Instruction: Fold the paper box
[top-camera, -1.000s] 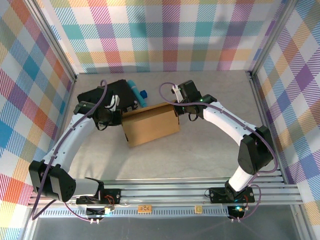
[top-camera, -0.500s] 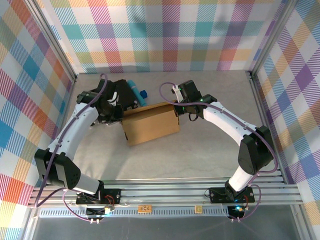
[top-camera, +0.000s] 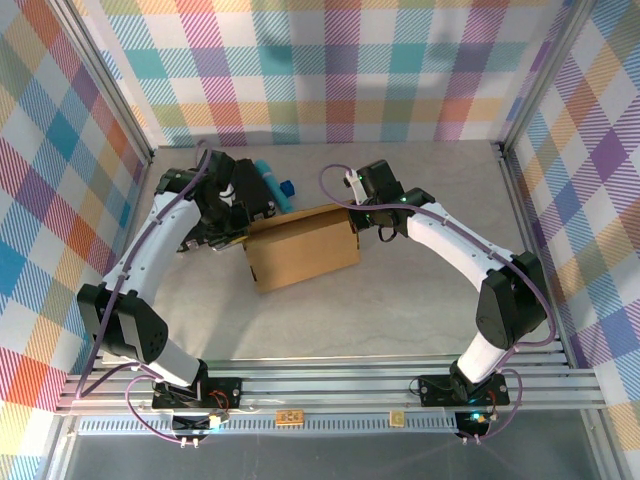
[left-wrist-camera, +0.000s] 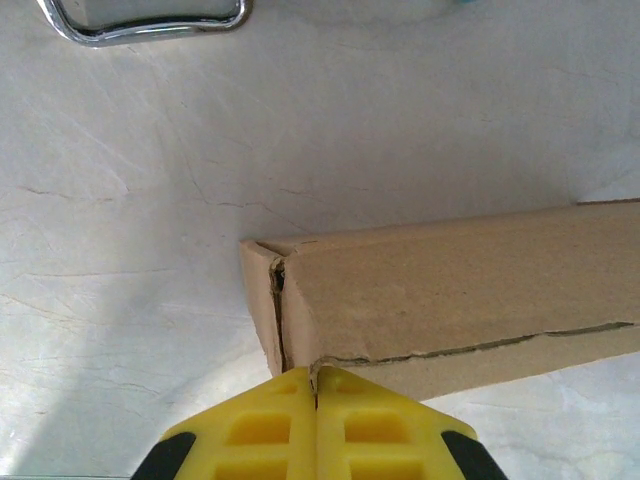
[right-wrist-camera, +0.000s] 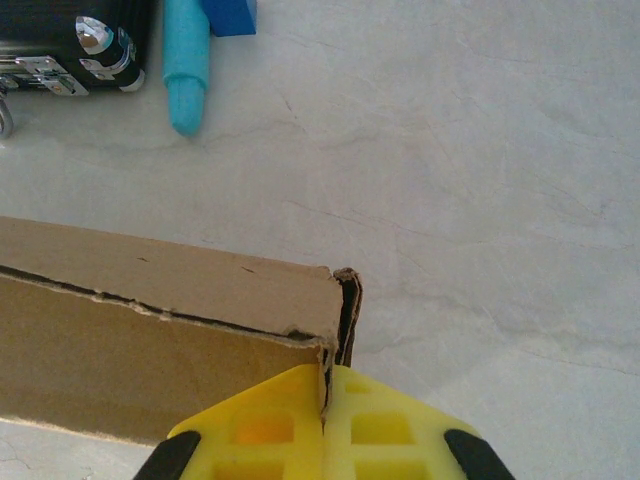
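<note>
Bracing paper box (top-camera: 302, 250), lying mid tabletop (top-camera: 420, 300) beside black case (right-wrist-camera: 60, 30): left hand (left-wrist-camera: 315, 372) clenched on cardboard edge at left corner, right hand (right-wrist-camera: 325, 370) clenched on cardboard edge at right corner. Best push inward evenly, slowly.

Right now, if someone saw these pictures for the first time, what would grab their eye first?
The brown paper box lying mid-table, with an arm curving in from each side. The left pincer and right pincer, both yellow-tipped and shut, sit at its two far corners. Behind it on the left lie a black case and a light blue tube, all framed by bright plaid walls.
</note>
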